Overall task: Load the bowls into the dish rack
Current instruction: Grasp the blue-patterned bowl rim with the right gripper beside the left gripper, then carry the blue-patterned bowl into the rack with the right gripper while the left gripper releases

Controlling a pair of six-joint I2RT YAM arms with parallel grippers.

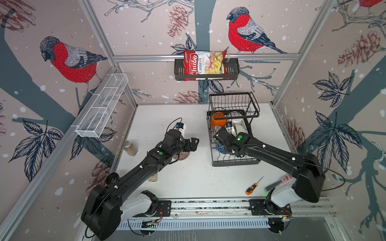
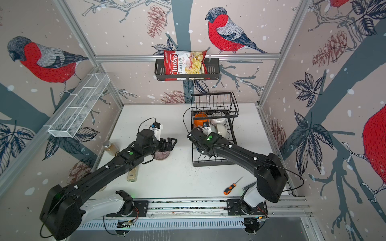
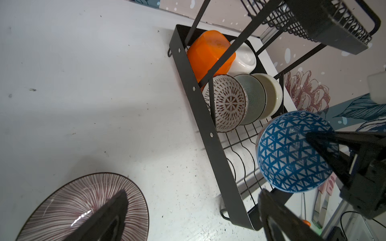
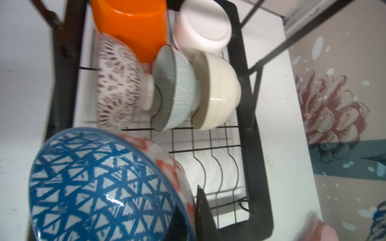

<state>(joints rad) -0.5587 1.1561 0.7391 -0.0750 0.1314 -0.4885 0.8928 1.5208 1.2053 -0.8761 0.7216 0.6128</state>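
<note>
Though tilted, bowl [image 4: 100, 187] in right gripper [image 4: 191, 217]

Glossy glazed bowl [image 4: 94, 183], matt wire rack [image 4: 258, 167]

The dish rack [image 3: 200, 108] is black. The orange bowl [image 4: 129, 27] is plain glossy orange, and the white bowl [image 4: 204, 25] is plain white. The starburst bowl [image 3: 227, 103] has brown wedges on white. The green bowl [image 3: 253, 98] is pale grey-green, with fine rings inside and thin dark stripes outside. The cream bowl [image 3: 271, 94] is plain. The blue bowl [image 4: 100, 187] has a blue triangle lattice on white inside and orange-red blotches outside. The lined bowl [image 3: 83, 208] shows maroon radial lines on white. The worktop [image 1: 188, 177] is white.
</note>
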